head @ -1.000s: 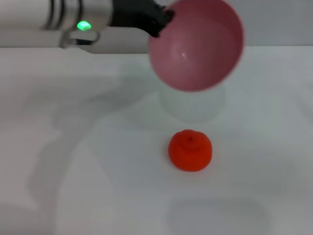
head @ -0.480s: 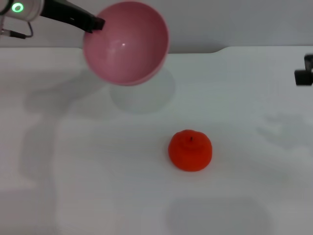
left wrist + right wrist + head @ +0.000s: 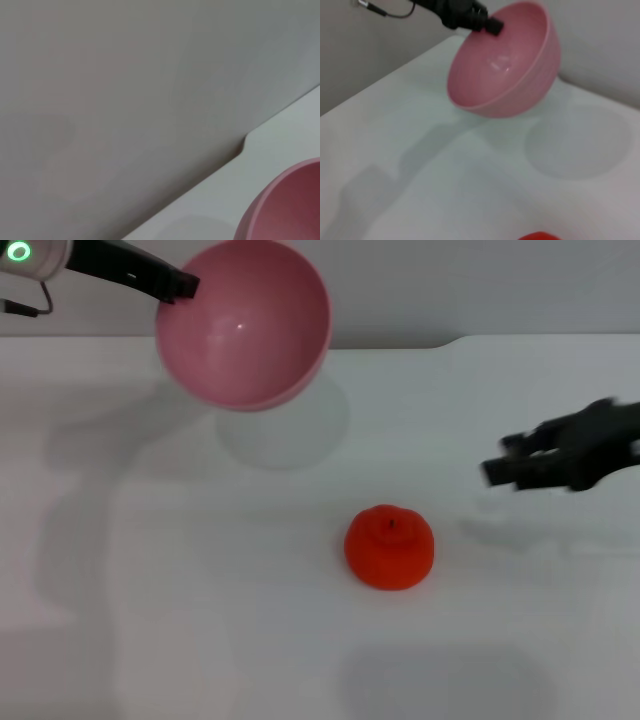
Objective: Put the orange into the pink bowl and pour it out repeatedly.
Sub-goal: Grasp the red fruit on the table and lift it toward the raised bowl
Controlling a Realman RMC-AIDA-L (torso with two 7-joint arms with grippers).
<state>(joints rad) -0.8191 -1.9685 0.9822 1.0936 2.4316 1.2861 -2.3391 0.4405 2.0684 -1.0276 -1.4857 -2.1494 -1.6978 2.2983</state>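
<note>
I saw the orange [image 3: 389, 547] sitting alone on the tabletop [image 3: 200, 620], about in the middle and a little toward the near edge. It was round and a bit lumpy, bright red-orange, with a tiny dark dot on top. Nothing was touching it.

The pink bowl [image 3: 243, 324] was up in the air over the far left part of the tabletop. It was smooth and round and deep, plain pink all over, and it looked like plastic with a small shiny spot inside. It was tipped so I could look right into it, and it had nothing in it. A soft round shadow lay on the tabletop under it.

The left gripper [image 3: 178, 284] was black and was clamped on the bowl's rim on its left side, holding it up.

The right gripper [image 3: 510, 465] was dark and blurry. It hung above the right side of the tabletop, apart from the orange. Its fingers were apart.

The tabletop was white, smooth and flat. Its far edge had a small step in it toward the right. Behind it stood a plain grey wall [image 3: 125, 90].
</note>
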